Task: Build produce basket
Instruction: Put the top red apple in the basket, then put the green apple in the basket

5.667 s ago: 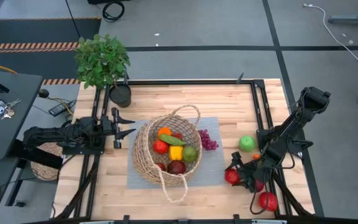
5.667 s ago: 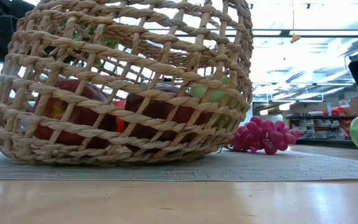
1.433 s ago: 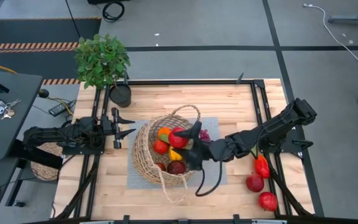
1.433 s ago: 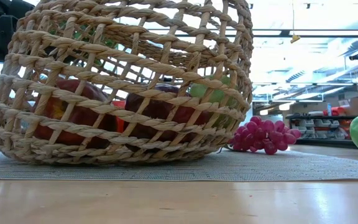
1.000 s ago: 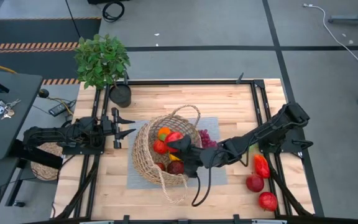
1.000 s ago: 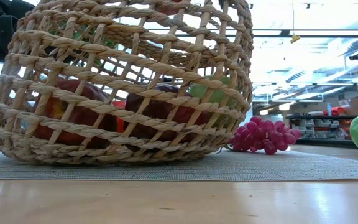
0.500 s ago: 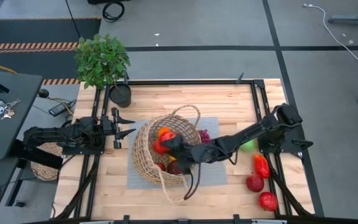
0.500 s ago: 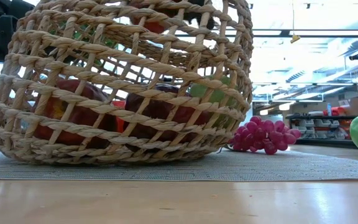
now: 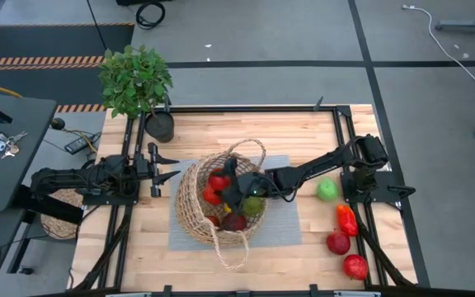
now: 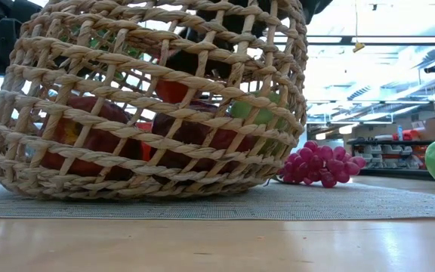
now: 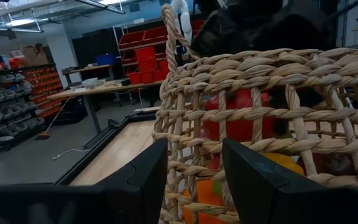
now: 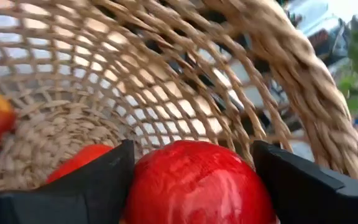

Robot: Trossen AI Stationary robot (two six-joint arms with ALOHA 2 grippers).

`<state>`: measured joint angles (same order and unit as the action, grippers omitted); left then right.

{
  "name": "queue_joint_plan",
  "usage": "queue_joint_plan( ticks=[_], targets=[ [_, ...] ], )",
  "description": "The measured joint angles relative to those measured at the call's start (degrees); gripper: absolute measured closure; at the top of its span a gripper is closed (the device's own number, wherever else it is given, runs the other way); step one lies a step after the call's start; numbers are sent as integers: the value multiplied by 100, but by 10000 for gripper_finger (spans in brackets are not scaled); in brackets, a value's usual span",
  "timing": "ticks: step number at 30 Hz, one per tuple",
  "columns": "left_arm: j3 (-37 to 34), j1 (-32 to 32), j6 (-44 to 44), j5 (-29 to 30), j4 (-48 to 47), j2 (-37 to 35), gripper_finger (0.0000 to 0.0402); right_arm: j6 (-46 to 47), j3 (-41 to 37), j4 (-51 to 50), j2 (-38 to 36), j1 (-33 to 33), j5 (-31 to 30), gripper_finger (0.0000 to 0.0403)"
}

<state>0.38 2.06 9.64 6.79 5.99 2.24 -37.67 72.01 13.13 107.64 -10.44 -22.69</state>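
The tan wicker basket (image 9: 219, 206) stands on a grey mat (image 9: 285, 224) at mid-table. It holds produce: a green apple (image 9: 253, 205), a dark red one (image 9: 234, 221) and orange pieces. My right gripper (image 9: 221, 186) reaches in over the rim from the right, opening around a red apple (image 12: 197, 180). That apple also shows through the weave in the low view (image 10: 174, 91) and the left wrist view (image 11: 241, 121). My left gripper (image 9: 168, 166) waits open, level, just left of the basket. My right gripper is letting go of the red apple, one dark finger (image 12: 95, 186) on each flank. The fingers slant down from the table's right, over the basket's rim. The apple is inside the basket above the other produce; whether it touches them I cannot tell.
Purple grapes (image 10: 319, 166) lie on the mat right of the basket. A green apple (image 9: 327, 190), a red pepper (image 9: 346, 219) and two red apples (image 9: 338, 242) (image 9: 355, 266) sit near the right edge. A potted plant (image 9: 136, 78) stands far left.
My right gripper has carried the red apple toward the table's left and up, from near the table's right edge into the basket. Its wrist has rolled along the way. The apple has stayed between the fingers. The basket has kept still.
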Motion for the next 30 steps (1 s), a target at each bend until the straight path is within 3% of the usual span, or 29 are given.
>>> queue_joint_plan(
  ticks=[7, 13, 20, 24, 30],
  targets=[
    [2, 0, 0, 0, 3, 0, 241, 205, 0, -74, -16, 173, 165, 9],
    [0, 1, 1, -2, 3, -2, 241, -192, -7, 346, -121, 77, 163, 25],
    [0, -1, -1, -2, 5, 0, 241, -515, 0, 609, -964, -316, -90, 27],
    [1, 1, 1, -1, 5, -1, 241, 612, 0, -83, -1568, -409, -153, 27],
    [2, 0, 0, -1, 5, -2, 241, 2916, 0, -2242, -2379, -436, 451, 28]
  ],
)
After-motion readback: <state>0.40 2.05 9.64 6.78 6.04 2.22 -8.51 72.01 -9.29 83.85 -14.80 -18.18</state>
